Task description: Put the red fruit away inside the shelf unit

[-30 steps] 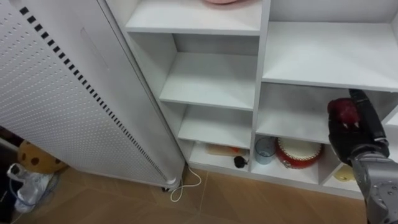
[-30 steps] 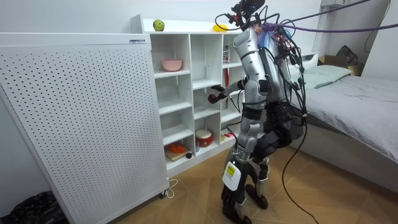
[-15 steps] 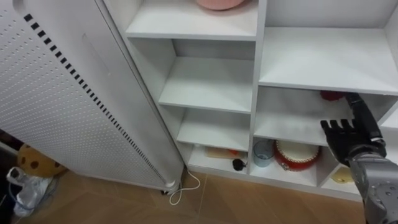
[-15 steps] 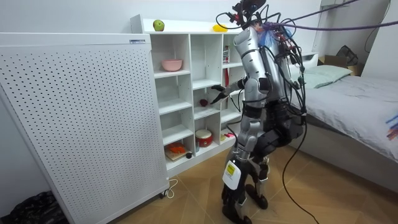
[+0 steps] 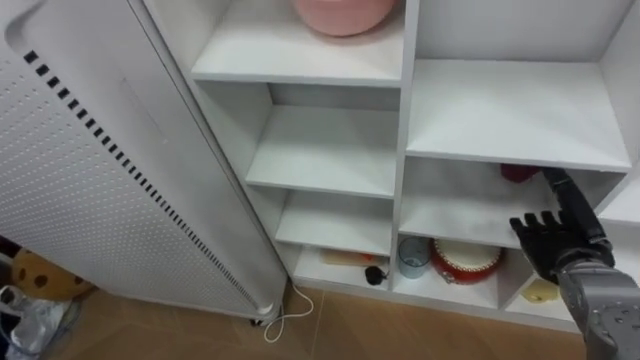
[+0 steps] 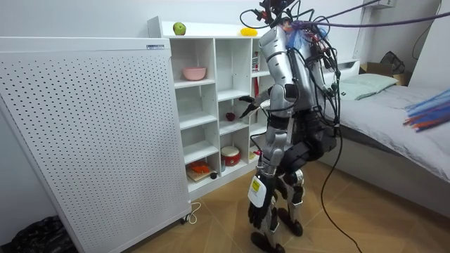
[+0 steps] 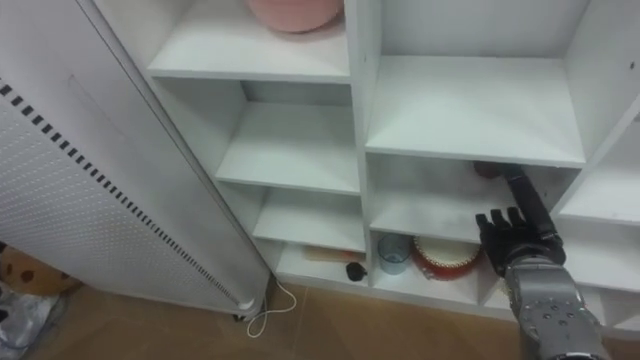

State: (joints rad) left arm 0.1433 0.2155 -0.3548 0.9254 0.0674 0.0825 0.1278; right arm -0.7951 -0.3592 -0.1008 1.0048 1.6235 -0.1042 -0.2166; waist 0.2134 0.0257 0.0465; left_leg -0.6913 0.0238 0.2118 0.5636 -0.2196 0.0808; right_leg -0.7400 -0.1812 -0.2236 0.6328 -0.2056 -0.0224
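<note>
The right hand [image 5: 556,245] hovers at the shelf's [image 5: 450,212] front edge, fingers straight and empty, probably because the red fruit [image 5: 517,172] sits toward the back of that closet [image 5: 404,120] compartment, near the middle (above the red round box [image 5: 465,262]).

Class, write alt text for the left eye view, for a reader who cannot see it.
The robot's open right hand hovers just short of a red fruit lying on a middle shelf of a white closet. A pink bowl sits on a higher shelf, and a round red container sits below.
</note>
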